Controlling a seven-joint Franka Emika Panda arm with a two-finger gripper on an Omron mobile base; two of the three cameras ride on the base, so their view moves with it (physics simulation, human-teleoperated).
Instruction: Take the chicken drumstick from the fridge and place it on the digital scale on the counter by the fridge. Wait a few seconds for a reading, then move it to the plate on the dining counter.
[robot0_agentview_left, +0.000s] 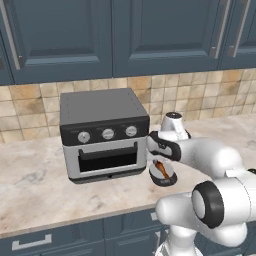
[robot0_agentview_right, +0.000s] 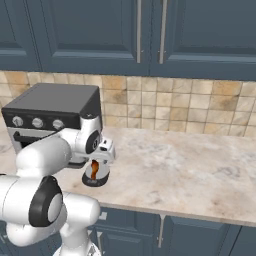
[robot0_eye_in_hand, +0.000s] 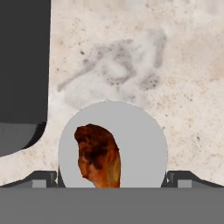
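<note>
Chicken drumstick: lies on round grey digital scale, counter, beside toaster oven. Jaws open, gripping nothing.

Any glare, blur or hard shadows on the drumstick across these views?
Hand view: chicken drumstick sharp on the flat grey digital scale, evenly lit, no glare. Left base view: drumstick small, soft-edged. Right base view: partly hidden under the gripper; faint shading on the counter.
</note>
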